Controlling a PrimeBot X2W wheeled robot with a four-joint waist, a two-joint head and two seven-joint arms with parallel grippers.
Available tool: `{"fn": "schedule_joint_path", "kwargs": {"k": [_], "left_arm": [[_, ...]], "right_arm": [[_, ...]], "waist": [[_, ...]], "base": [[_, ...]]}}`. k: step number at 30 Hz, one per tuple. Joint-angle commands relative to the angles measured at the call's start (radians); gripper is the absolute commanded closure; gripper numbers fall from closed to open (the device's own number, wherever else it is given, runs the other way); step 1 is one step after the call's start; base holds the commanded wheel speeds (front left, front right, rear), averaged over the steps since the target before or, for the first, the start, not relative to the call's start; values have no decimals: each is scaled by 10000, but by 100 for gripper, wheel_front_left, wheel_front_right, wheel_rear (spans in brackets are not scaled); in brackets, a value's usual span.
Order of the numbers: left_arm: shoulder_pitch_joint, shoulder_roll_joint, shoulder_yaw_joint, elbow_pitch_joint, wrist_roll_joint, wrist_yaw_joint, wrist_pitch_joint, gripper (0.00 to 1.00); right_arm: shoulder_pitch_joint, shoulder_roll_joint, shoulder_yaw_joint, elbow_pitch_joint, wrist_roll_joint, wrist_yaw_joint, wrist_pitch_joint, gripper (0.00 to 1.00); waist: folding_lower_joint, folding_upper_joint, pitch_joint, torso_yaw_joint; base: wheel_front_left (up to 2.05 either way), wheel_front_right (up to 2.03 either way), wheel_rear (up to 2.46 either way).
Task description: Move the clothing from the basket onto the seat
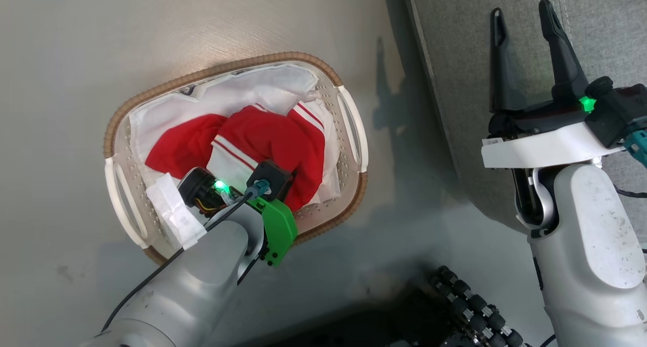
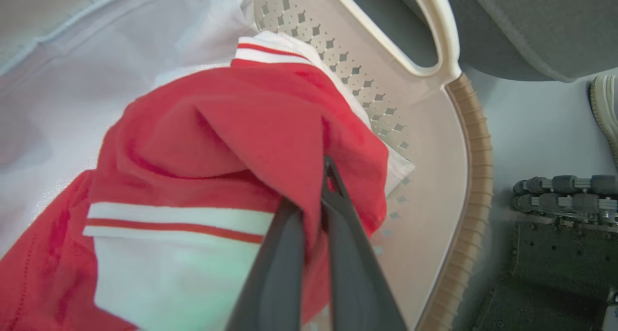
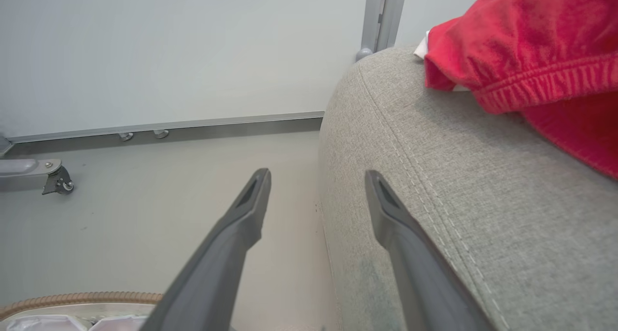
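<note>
Left claw [image 2: 309, 184] pinches clothing [image 2: 231, 128] in the basket [image 2: 475, 176]; right claw [image 1: 521, 10] spread, empty, one garment [image 3: 531, 41] already on the seat [image 3: 483, 200] at its two o'clock.

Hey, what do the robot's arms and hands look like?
The left forearm and right forearm are pale grey, rounded shells. The left hand and right hand each have two long dark tapering fingers and a green wrist light. The left wrist carries a bright green bracket, white tape and a black cable; the right, a white plate.
</note>
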Motion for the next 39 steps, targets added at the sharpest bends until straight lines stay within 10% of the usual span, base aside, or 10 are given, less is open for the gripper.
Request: {"fn": "schedule_joint_path", "kwargs": {"k": [1,24,39], "left_arm": [[-116,124,-19,-30,-34,-25,-81,100],[1486,2006,1629,-4280,2071,386,-76,100],[-296,3220,2007,-5864,2670,348,123,100]], "right_arm": [[7,-29,-9,78,-71,-14,-20,0],[2320,-31,-520,1671,-1073,-14,-20,0],[3478,-31,-368,2139,-1127,-14,-20,0]], "waist": [[-1,0,-308,207],[-1,0,-5403,1762],[-1,0,-7542,1763]], "base": [[0,0,0],[0,0,0],[0,0,0]]}}
